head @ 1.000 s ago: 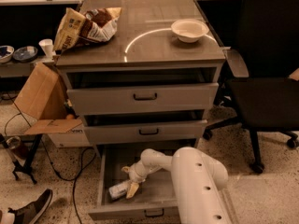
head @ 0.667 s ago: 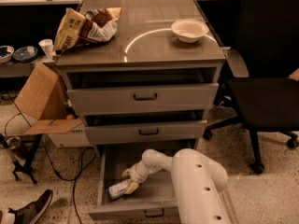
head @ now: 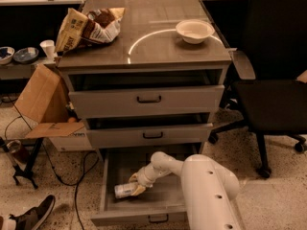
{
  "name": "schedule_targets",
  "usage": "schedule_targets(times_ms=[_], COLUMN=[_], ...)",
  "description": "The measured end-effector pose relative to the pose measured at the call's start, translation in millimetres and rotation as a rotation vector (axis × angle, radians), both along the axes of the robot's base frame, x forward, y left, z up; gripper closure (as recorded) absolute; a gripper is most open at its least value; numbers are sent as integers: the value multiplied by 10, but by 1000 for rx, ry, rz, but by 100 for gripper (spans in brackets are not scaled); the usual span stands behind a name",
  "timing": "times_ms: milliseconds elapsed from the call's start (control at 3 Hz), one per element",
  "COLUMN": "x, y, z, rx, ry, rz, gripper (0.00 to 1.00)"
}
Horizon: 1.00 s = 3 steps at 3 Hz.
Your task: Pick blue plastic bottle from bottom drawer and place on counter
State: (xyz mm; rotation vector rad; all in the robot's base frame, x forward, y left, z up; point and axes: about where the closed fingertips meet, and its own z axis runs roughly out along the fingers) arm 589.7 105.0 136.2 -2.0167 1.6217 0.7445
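Note:
The bottom drawer (head: 144, 213) of the grey cabinet stands pulled open. The blue plastic bottle (head: 123, 190) lies on its side on the drawer floor, toward the left. My white arm reaches down into the drawer from the lower right. My gripper (head: 135, 183) is right at the bottle's right end, its yellowish fingers touching or around it. The counter (head: 158, 47) is the glossy grey-brown cabinet top above.
A white bowl (head: 194, 31) and a crumpled snack bag (head: 88, 27) sit on the counter. The two upper drawers are slightly open. A black office chair (head: 276, 80) stands right of the cabinet. A cardboard box (head: 43, 104), cables and a shoe (head: 31, 215) are at left.
The bottle and my gripper have shifted slightly right in the drawer. The arm's pose is nearly the same.

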Motion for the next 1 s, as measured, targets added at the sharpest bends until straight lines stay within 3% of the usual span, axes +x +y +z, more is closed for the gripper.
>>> schedule_targets(times_ms=[333,667,1000], x=[31,15,-92], y=[-183,-488,-903], z=[380,1091,2157], rx=[71,183,313], ry=[-18,-58,-136], rz=[-5,-16,-28], gripper=[100,100,100])
